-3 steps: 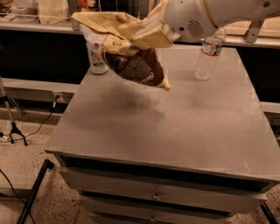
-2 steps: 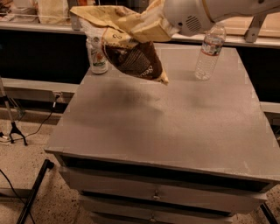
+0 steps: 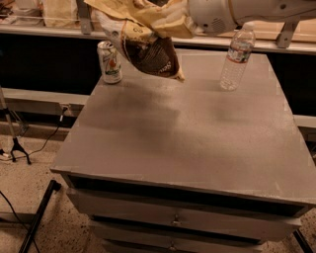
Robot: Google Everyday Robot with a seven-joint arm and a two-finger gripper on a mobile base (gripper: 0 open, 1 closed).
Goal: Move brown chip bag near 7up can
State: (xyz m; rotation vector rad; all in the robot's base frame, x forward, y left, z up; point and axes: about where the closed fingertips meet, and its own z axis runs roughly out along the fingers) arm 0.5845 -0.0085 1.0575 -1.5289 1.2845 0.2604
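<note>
Gripper (image 3: 170, 17) at top centre, clamped on the upper edge of the chip bag (image 3: 148, 49). Bag hangs clear above the table (image 3: 187, 138), rear left. Soda can (image 3: 110, 62) stands just left of it.

Looks like a robotics lab or test room rather than a home. Plain grey cabinet (image 3: 187, 138) with drawers (image 3: 173, 220) serving as a work surface, with a can (image 3: 109, 62) at its back left corner and a bottle (image 3: 236, 57) at its back right. Above its back edge, a white robot arm (image 3: 237, 12), gripper (image 3: 170, 22) clamped on a bag (image 3: 148, 49) held clear of the top, near the can. Left of the cabinet, speckled hard floor (image 3: 74, 232) with black cables (image 3: 49, 141), a stand (image 3: 17, 148) and a low wall outlet (image 3: 64, 106). Behind the cabinet, a long shelf (image 3: 276, 44).
</note>
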